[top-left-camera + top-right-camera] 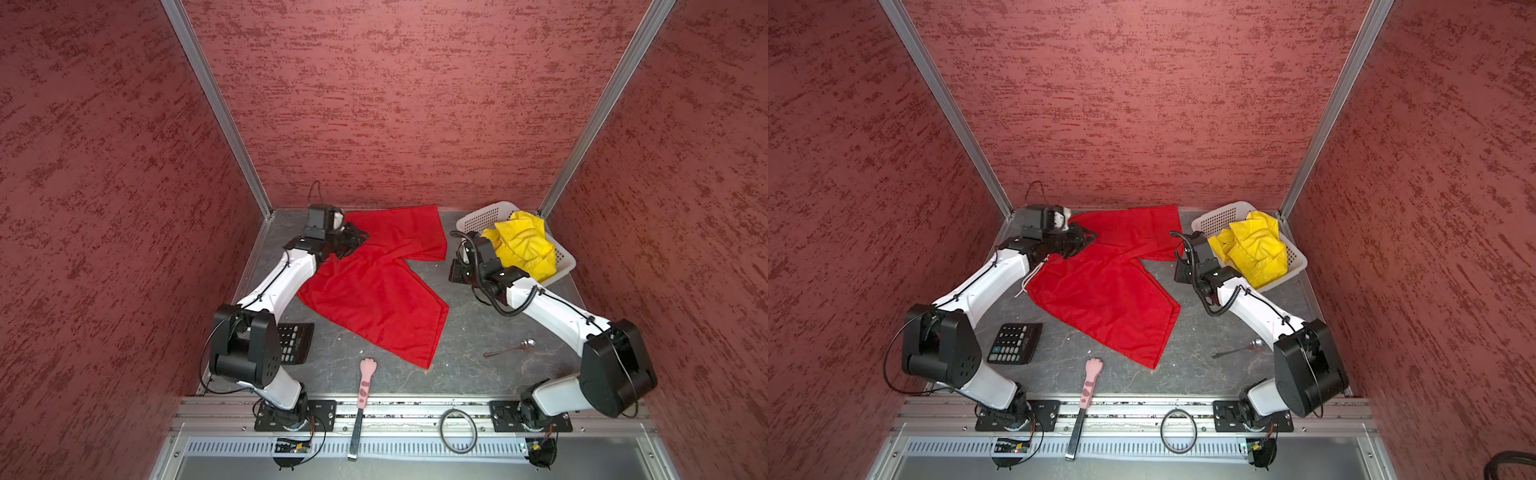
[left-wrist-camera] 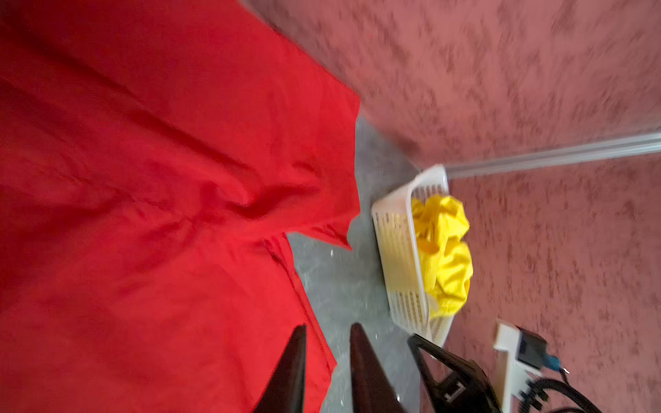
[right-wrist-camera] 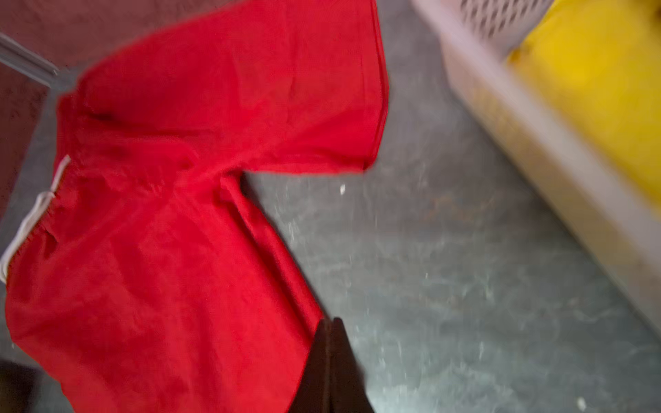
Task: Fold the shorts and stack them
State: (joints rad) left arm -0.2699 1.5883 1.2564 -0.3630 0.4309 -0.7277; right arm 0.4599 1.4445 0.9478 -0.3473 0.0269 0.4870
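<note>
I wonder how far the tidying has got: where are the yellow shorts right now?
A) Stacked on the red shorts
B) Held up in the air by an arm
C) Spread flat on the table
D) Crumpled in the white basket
D: the yellow shorts lie bunched up inside the white basket, apart from the red shorts, which lie spread out.

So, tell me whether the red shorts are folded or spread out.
Spread out: the red shorts lie flat on the table, both legs splayed apart.

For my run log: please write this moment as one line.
red shorts: spread on table, unfolded | yellow shorts: crumpled in white basket | left gripper: slightly open | right gripper: shut, empty
</note>
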